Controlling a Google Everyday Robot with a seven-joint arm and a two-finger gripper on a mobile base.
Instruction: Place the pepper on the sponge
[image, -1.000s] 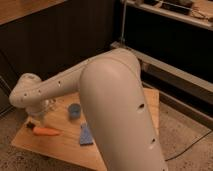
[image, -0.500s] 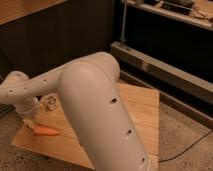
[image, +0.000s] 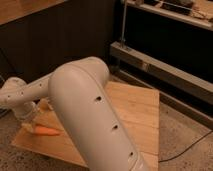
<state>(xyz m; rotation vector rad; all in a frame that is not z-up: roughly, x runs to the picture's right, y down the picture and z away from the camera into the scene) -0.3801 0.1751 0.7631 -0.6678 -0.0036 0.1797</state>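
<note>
The pepper (image: 47, 131) is a long orange vegetable lying flat near the front left of the wooden table (image: 135, 110). My gripper (image: 30, 121) hangs at the end of the white arm (image: 90, 115), just above and left of the pepper's thick end. I cannot tell whether it touches the pepper. The big arm link fills the middle of the camera view, and the sponge is hidden behind it.
A metal rack (image: 165, 65) with dark shelves stands behind the table at the right. A thin cable (image: 187, 149) lies on the speckled floor to the table's right. A dark wall runs behind the table.
The arm has swung left and toward the camera and now covers the sponge and the small blue object. The gripper has shifted to the table's left, by the pepper. The pepper has not moved.
</note>
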